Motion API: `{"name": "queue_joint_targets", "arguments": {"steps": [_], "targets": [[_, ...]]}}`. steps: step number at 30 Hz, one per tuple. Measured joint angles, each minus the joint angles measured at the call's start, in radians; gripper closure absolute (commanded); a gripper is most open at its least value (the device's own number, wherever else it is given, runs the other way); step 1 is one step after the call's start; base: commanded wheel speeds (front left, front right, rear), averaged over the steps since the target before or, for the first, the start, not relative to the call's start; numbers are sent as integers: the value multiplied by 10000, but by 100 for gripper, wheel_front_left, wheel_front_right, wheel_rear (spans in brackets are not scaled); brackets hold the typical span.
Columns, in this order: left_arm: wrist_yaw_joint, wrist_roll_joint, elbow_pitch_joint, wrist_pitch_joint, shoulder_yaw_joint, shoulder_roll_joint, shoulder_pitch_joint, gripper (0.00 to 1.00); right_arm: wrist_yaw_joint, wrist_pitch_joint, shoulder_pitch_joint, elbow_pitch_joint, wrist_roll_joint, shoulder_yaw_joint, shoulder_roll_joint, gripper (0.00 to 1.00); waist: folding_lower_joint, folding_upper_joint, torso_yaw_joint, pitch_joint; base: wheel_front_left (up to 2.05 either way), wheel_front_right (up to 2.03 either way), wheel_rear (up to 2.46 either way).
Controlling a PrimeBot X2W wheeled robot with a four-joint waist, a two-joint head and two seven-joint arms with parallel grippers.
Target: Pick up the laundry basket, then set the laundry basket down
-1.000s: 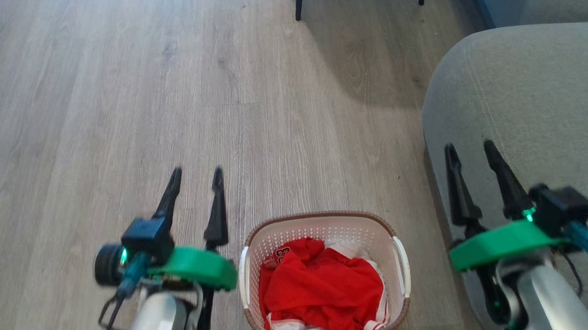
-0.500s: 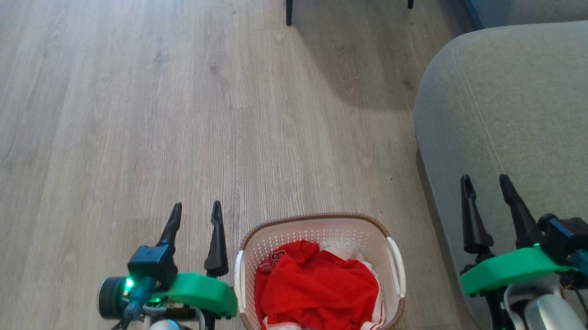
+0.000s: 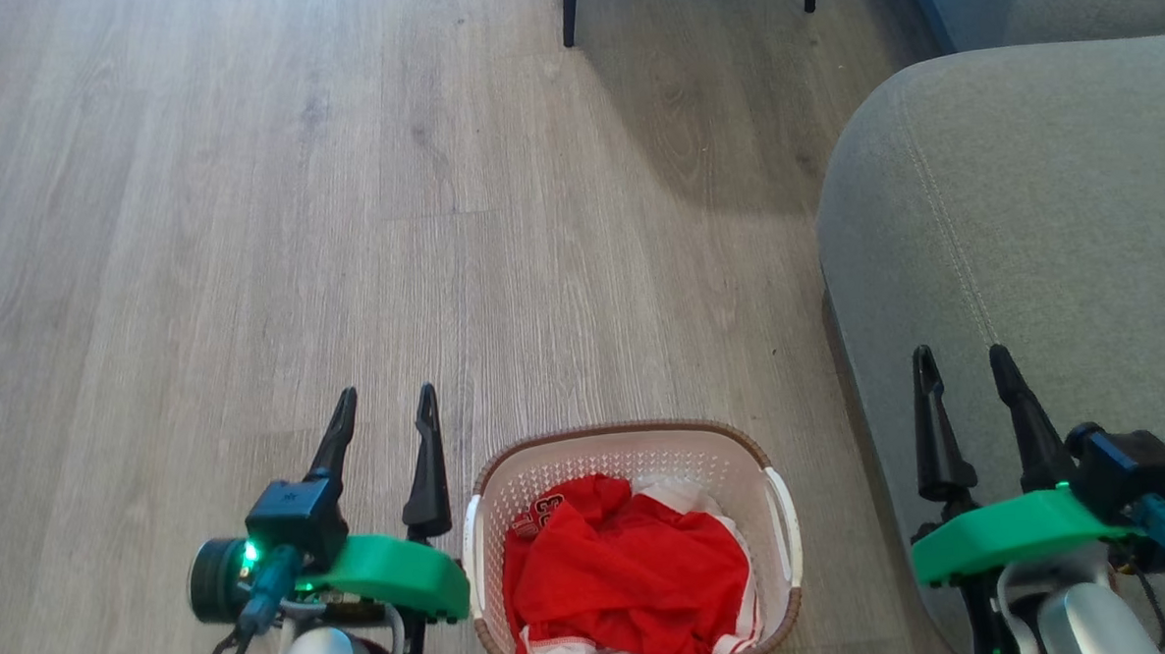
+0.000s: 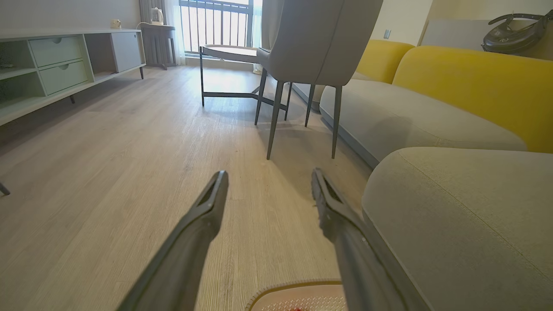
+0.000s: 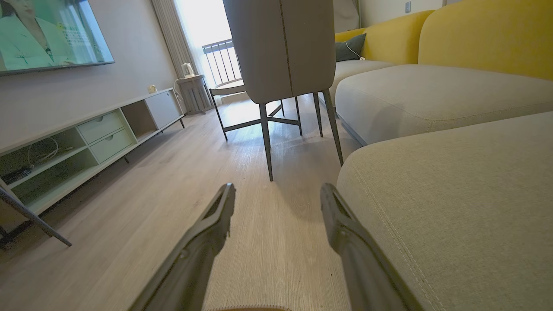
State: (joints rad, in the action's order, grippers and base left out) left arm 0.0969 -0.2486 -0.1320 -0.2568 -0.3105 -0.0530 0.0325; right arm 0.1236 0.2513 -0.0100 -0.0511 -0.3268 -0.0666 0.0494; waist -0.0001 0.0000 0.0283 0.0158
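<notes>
The laundry basket [image 3: 631, 447] sits on the wooden floor at the bottom centre of the head view, cream-white with a brown rim and white side handles, holding red and white clothes [image 3: 628, 573]. My left gripper [image 3: 387, 404] hovers open just left of the basket, fingers pointing away from me, holding nothing. My right gripper [image 3: 960, 362] is open to the basket's right, over the edge of the grey sofa. In the left wrist view the left gripper [image 4: 268, 183] spreads above the basket rim [image 4: 286, 287] at the bottom edge. The right gripper [image 5: 277, 193] is spread wide in its own view.
A grey sofa cushion [image 3: 1030, 209] fills the right side, close to the basket. A grey chair with dark legs [image 4: 302, 56] stands ahead, with a low table behind it. A long TV cabinet [image 5: 86, 142] runs along the left wall. Open floor [image 3: 244, 234] lies ahead and left.
The head camera has shifted, so the whole picture moved. Both grippers sit lower in the view than a second ago; little differs over the last half second. The basket stays on the floor.
</notes>
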Motion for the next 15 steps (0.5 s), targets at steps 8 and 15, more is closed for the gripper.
{"name": "queue_joint_targets", "arguments": {"steps": [8, 15], "targets": [[-46, -291, 138, 0, 13, 0, -9, 0, 0, 0, 0, 0, 0, -13, 0, 0, 0, 0, -10, 1, 0, 0, 0], [-52, -288, 144, 0, 6, 0, -9, 0, 0, 0, 2, -19, -15, -25, -2, 0, 0, 0, -15, -45, 0, 0, 0]]}}
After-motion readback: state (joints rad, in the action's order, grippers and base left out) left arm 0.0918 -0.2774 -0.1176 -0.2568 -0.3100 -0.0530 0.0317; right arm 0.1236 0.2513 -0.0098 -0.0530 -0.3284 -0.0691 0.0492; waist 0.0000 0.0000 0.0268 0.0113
